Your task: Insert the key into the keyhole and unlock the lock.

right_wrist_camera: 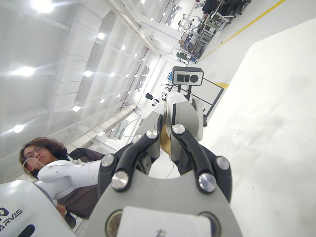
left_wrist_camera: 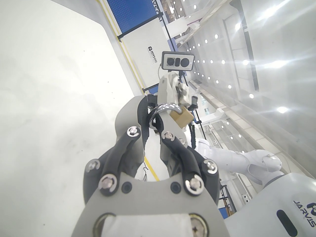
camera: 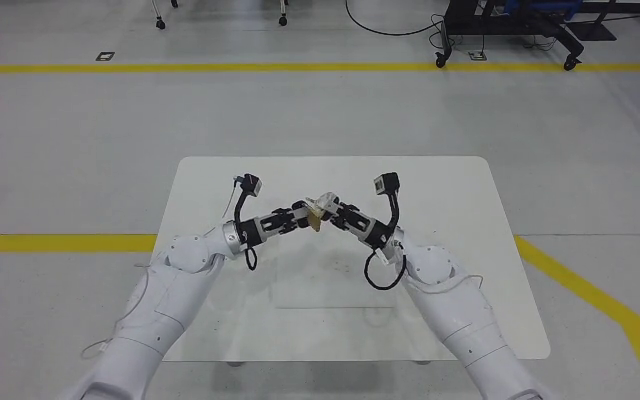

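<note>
My left tool (left_wrist_camera: 158, 114) is clenched on the brass padlock (left_wrist_camera: 184, 120) at its shackle, raised above the surface (camera: 440, 200); my right tool (left_wrist_camera: 175, 90) is pinched shut against it, the key indiscernible, so I should brace the padlock, align squarely, then twist gently.

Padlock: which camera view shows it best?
The left wrist view: the padlock shows its brass body and silver shackle clearly, at the left hand. The top view gives a small tan spot between the hands. In the right wrist view, the right hand covers it almost wholly.
</note>
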